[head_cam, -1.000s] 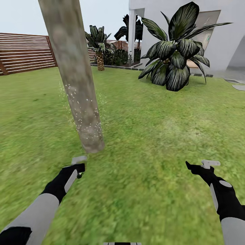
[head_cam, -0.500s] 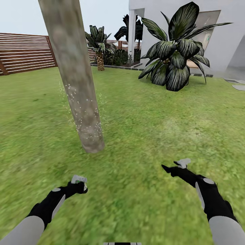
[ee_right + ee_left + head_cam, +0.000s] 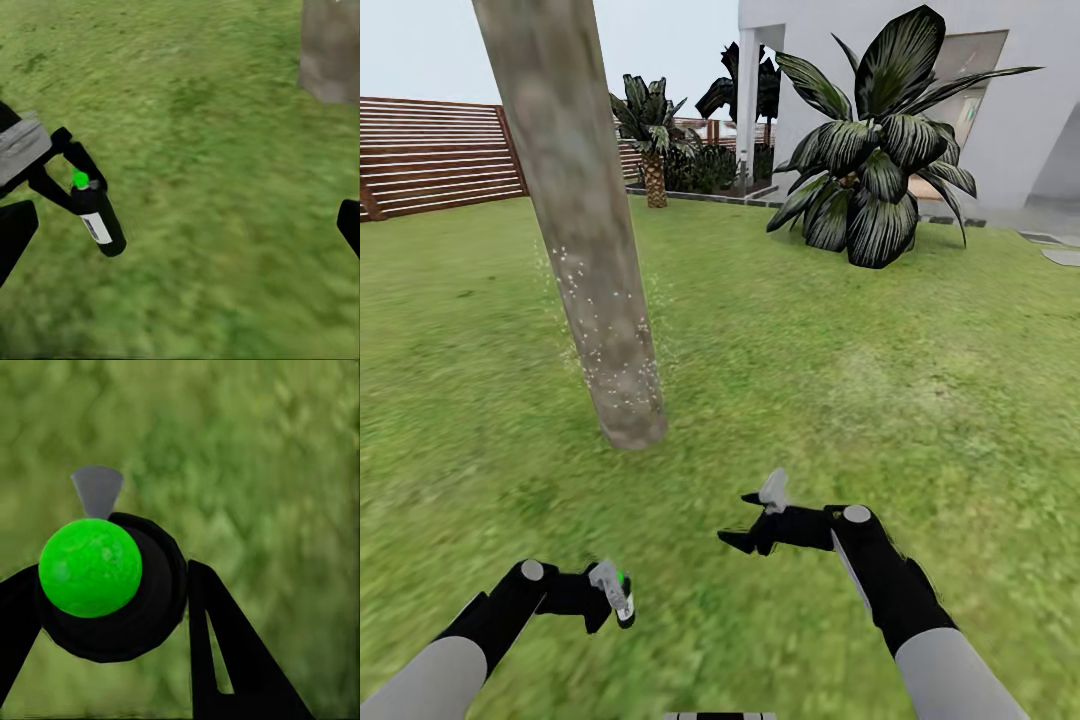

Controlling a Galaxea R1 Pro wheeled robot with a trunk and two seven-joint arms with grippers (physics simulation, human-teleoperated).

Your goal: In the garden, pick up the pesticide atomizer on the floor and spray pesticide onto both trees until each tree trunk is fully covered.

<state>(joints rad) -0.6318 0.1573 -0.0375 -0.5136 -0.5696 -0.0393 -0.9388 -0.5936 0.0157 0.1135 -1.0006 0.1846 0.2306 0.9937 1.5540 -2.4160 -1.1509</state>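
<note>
holding the atomizer [image 3: 618, 592] clamped in my left gripper [image 3: 600, 598] low over the lawn [image 3: 810, 380], right gripper [image 3: 752, 520] spread and empty; speckled trunk [image 3: 595, 290] ahead, and next i'd bring the grippers together to hand the atomizer over.

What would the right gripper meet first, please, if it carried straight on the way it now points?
Probably the pesticide atomizer held in the left gripper: the right gripper points toward it across the lawn, though depth is unclear.

The pesticide atomizer [image 3: 619, 592], a small dark bottle with a green dot and white label, is being held tilted at the lower left. White pesticide [image 3: 610, 340] specks are dotting the leaning mottled tree trunk [image 3: 575, 220] at upper left.
</note>
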